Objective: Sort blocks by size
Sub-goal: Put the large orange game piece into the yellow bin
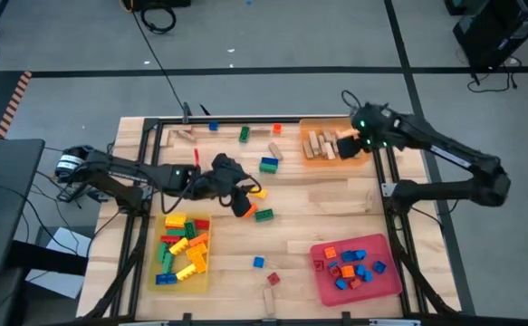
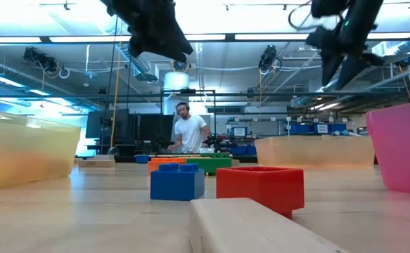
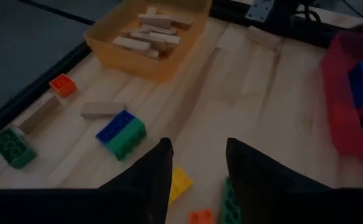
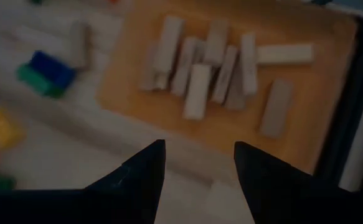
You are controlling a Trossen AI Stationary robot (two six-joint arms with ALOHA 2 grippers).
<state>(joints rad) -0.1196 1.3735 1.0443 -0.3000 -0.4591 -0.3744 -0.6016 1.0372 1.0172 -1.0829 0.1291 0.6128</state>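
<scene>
Several blocks (image 1: 264, 215) are lying loose on the counter (image 1: 318, 213) beside the yellow tray (image 1: 185, 254), and we are hovering both grippers' fingers parted and empty, judging these light, rigid, slick bricks best pinched across flat sides.

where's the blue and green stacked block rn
In the high view the blue and green block lies mid-table toward the far edge, just left of the orange tray, beside a wooden piece.

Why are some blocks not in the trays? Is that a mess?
Not a mess, just unsorted. Loose blocks lie on the table: a blue-green brick, a green brick, a small blue one and a wooden piece by the near edge.
</scene>
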